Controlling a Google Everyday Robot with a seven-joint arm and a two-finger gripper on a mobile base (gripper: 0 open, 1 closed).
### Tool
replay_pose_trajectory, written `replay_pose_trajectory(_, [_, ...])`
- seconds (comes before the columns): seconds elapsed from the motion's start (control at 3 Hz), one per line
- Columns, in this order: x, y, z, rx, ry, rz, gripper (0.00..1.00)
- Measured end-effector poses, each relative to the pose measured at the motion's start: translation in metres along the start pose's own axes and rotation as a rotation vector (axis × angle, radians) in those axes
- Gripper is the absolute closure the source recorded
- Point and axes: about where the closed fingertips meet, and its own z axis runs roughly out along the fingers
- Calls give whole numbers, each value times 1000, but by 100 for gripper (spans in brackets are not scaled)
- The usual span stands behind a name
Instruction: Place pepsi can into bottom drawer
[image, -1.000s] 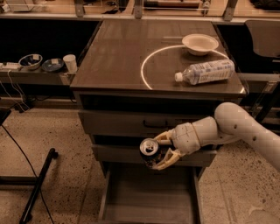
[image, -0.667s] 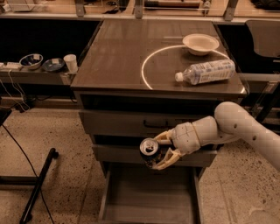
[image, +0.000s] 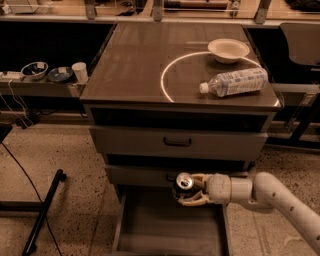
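Since a second ago the arm has sunk, so the gripper (image: 183, 190) now hangs lower, right over the open bottom drawer (image: 165, 232), whose tray lies bare beneath it. Its fingers are pinched round the pepsi can (image: 184, 182), silver top facing the camera. By my reckoning pickup and carry are done; what is left is easing the can down into the tray and letting go. Speckled floor (image: 75, 160) spreads to the claw's left. The grey cabinet (image: 135, 65) stands above and behind it, its two upper drawers closed. Well above the claw a water bottle (image: 235, 82) lies on its side, a bowl (image: 228, 49) just beyond it. Far up-left is a small cup (image: 79, 71).
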Motion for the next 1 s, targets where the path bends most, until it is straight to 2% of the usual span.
replay_pose_trajectory(0.33, [74,17,-9,91,-61,44,100])
replay_pose_trajectory(0.67, [91,30,4,92,-90,84,100])
replay_pose_trajectory(1.0, [136,28,20,61,-1,124,100])
